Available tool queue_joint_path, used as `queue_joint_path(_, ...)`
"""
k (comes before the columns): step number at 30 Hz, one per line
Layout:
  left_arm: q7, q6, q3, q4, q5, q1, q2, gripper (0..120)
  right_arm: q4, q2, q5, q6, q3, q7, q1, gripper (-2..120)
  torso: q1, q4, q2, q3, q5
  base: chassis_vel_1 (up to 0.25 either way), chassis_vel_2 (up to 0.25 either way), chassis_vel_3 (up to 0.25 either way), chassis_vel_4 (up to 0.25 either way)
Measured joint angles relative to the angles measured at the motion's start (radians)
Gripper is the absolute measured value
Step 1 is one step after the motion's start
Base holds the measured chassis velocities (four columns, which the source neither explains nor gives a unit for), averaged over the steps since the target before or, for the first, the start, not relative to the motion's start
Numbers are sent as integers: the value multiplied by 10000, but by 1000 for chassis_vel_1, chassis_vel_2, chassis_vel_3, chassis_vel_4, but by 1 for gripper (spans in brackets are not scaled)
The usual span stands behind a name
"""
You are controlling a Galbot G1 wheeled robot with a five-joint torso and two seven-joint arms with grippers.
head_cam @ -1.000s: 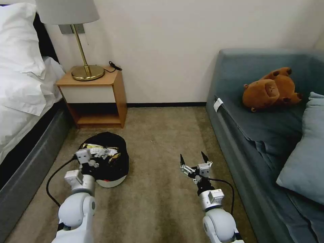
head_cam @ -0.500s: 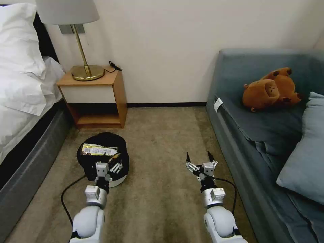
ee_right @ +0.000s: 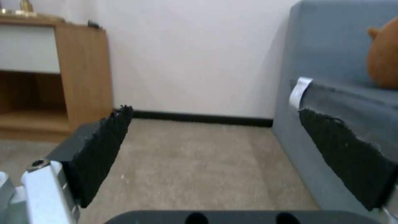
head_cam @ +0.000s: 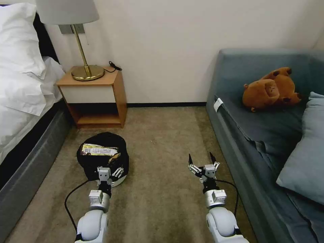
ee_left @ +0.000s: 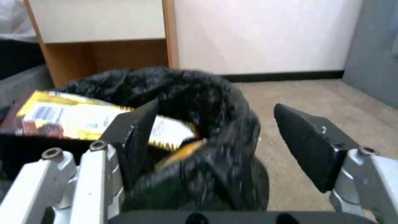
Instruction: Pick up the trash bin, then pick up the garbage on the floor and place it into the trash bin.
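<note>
Head view looks down at carpet [head_cam: 158,141]; both wrist views, low, seemingly face the wall [ee_right: 199,56].

So the trash bin [head_cam: 104,157] sits on the carpet [head_cam: 158,135] near the bed side, just in front of the nightstand [head_cam: 94,96]. Its black bag has a yellow-black bar wrapper [head_cam: 99,150] lying across the top. Left hand [head_cam: 108,171] hovers at the bin's near rim, fingers apart, gripping nothing. Right hand [head_cam: 201,161] hangs over bare carpet by the sofa [head_cam: 256,141], jaws spread wide. A teddy bear [head_cam: 270,89] lies on the sofa, and a lamp [head_cam: 72,37] stands on the nightstand.
</note>
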Motion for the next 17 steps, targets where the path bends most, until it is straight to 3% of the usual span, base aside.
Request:
queue_joint_path(5,247,51,77,-639,-339,1,145,78,324,34,-139,197,204,-65,19,100,0,0,0,0,0,0,0,0,0)
queue_joint_path(17,503,-100,-21,-657,-353,-18,155,77,539,100,-240,255,410,-413,-188,100,0,0,0,0,-1,0,0,0,0)
